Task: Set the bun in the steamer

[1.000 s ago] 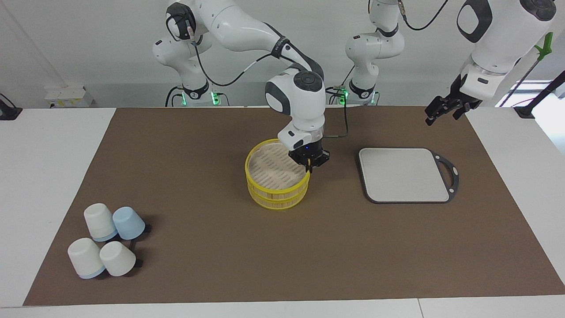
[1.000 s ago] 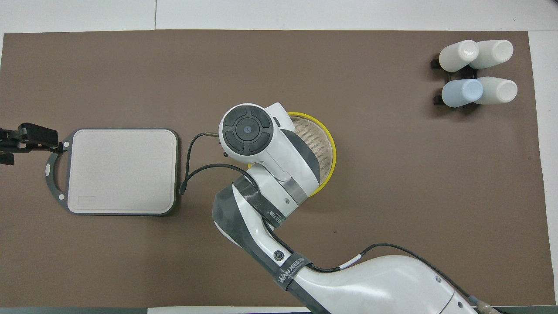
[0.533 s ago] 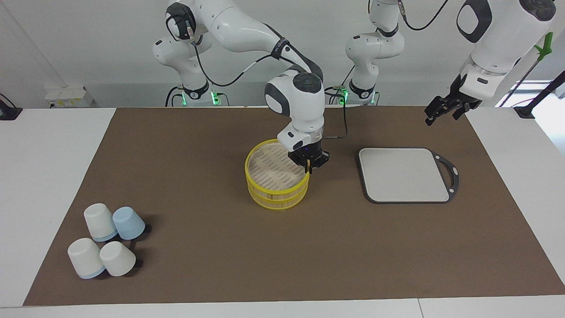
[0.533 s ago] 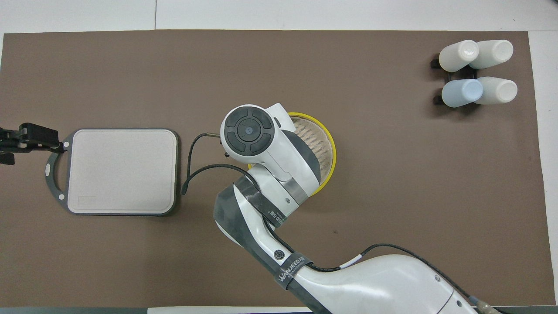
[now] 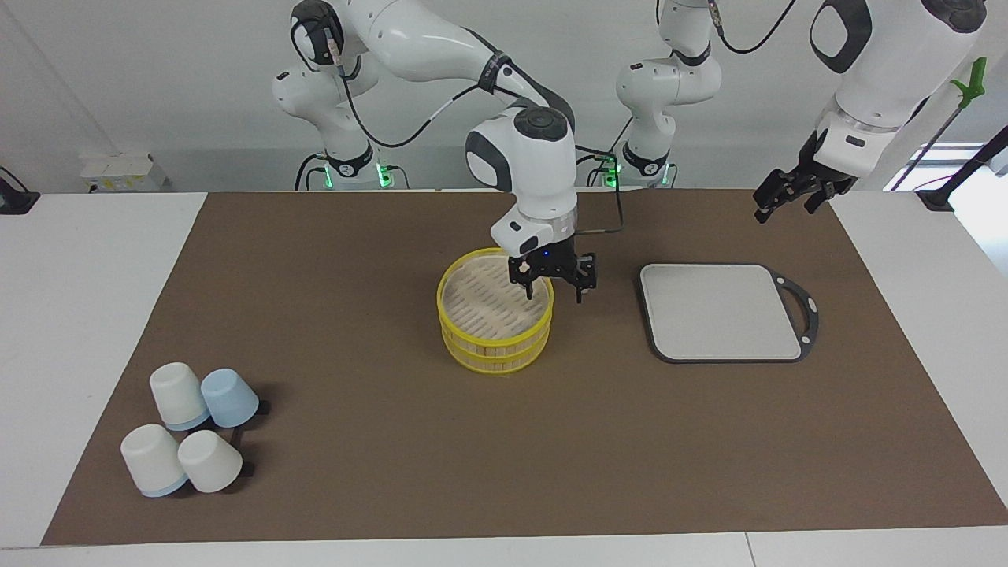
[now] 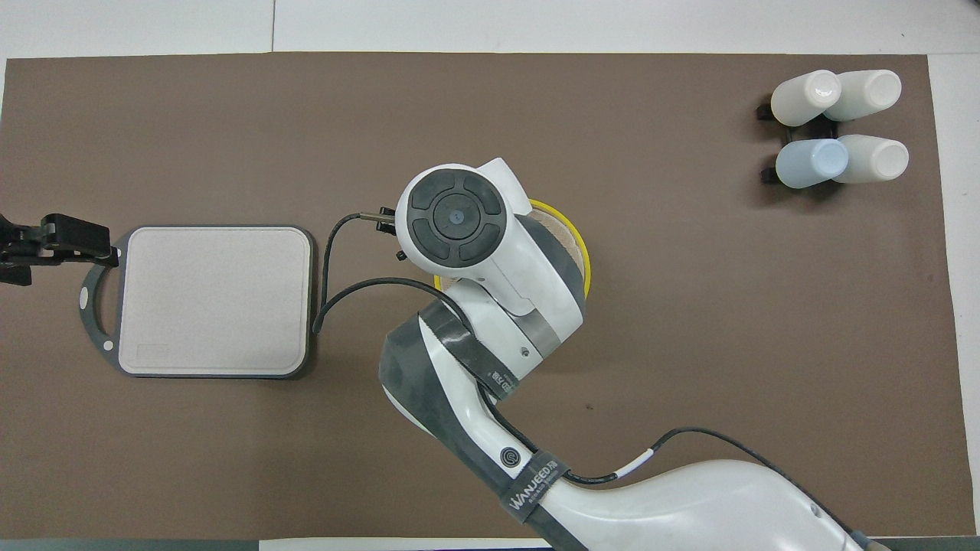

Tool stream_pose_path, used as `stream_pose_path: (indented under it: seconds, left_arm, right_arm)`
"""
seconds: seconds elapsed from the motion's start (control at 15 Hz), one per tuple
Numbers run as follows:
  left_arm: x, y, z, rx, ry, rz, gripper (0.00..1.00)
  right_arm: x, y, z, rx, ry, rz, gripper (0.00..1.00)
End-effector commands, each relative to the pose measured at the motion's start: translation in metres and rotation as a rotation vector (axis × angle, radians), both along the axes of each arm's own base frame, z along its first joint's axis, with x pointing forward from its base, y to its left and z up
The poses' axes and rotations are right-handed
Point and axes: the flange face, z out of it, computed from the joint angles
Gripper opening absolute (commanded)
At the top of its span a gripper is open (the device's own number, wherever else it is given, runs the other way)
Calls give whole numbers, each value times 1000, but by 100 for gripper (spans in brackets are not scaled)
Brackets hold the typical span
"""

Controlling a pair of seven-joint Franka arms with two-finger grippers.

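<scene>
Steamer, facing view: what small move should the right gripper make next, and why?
Probably lift the right gripper straight up: it is open astride the steamer rim, holding nothing, and no bun shows. The left gripper waits over the mat near the board.

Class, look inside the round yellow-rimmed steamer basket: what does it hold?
The round pale-wood steamer with yellow rims shows only its woven lid; no bun is visible. The right gripper, open over its rim, hides a small part; in the overhead view the arm covers most.

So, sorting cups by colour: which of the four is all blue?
The blue cup, upturned, nearest the robots with the white cup beside it; the other three cups are white.
</scene>
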Motion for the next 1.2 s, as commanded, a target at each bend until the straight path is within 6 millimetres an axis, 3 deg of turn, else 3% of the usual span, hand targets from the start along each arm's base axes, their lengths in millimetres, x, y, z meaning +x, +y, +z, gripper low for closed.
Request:
stream_pose_path:
  seconds: [0.0,0.2,0.4,0.53,0.73,0.93,1.13]
  left_arm:
    - [-2,-3,4,-10,-5,-17,100]
    - [-2,-7,6,-8,-10,-20,100]
    - [-8,-3,10,-7,-7,-11,100]
    - [-8,0,10,-7,-10,-3,100]
    - [-8,1,10,-7,-8,-2,100]
    - [-8,1,10,-7,-8,-2,100]
    - [-8,1,10,-7,-8,-2,100]
  right_arm:
    - [7,-48,38,-44,-1,91,100]
    - [18,-131,74,-129,55,237,100]
    - [26,-227,107,-181,117,381,100]
    - [17,-284,124,-193,181,414,100]
    - [-1,-353,133,-190,211,363,100]
    - [-17,-404,136,-181,225,276,100]
    - [-25,-426,138,-178,221,234,100]
